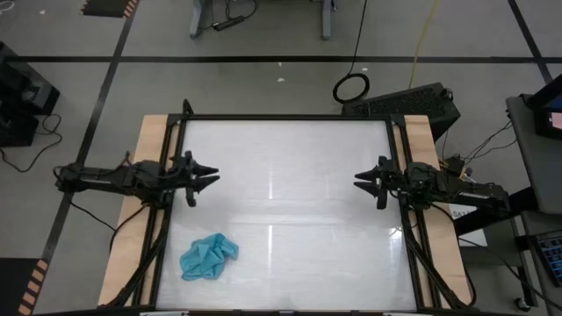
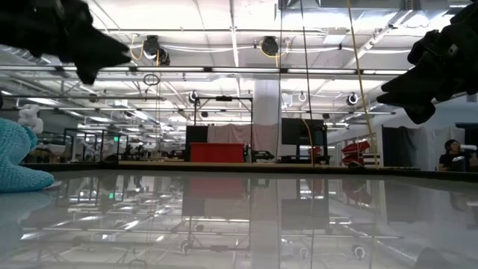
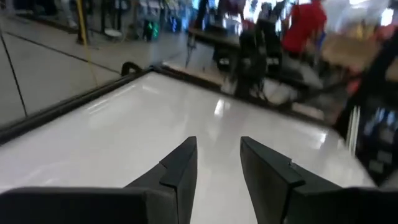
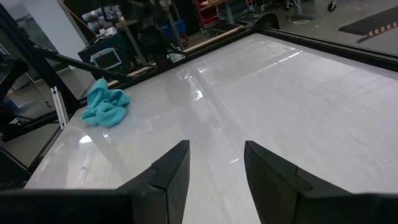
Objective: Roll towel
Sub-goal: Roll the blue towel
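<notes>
Lying crumpled in a loose heap, the towel [image 1: 208,257] sits on the glossy white tabletop [image 1: 290,211] near the front edge on the left arm's side, well apart from both arms. In the low view it shows only as a turquoise bunch [image 2: 19,158] at the far left of the picture, resting on the reflective surface; in the right wrist view it is a small bundle [image 4: 106,103] close to the black frame rail.

The left gripper [image 1: 207,178] hovers above the tabletop near the left rail, pointing toward the middle, its fingers [image 3: 180,171] spread with a clear gap between them and nothing held. The right gripper [image 1: 364,180] mirrors it near the right rail, pointing inward, its fingers [image 4: 171,171] likewise parted and empty. Neither gripper touches the towel or the surface.
</notes>
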Robot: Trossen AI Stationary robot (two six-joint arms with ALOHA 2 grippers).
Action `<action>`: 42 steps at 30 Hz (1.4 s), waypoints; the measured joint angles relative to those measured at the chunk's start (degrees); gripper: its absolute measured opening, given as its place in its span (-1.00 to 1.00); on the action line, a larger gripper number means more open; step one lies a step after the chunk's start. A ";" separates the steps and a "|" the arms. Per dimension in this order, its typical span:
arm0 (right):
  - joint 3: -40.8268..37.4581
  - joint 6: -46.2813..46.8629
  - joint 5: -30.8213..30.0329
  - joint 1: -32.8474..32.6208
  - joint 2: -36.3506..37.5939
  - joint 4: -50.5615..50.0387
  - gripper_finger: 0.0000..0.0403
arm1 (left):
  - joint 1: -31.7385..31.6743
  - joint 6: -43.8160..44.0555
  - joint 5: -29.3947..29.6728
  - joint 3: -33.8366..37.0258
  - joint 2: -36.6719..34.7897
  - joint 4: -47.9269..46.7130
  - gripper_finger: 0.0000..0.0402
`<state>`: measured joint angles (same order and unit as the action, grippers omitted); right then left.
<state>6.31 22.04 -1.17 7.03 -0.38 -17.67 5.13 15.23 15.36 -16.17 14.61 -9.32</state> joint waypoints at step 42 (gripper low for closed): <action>0.00 2.49 1.31 0.00 -0.02 -0.22 -0.29 | 11.62 5.53 -32.39 -31.03 68.55 -27.71 -0.94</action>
<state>6.31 24.53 0.14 7.03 -0.40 -17.89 16.74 20.76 -17.04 -47.20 83.16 -37.04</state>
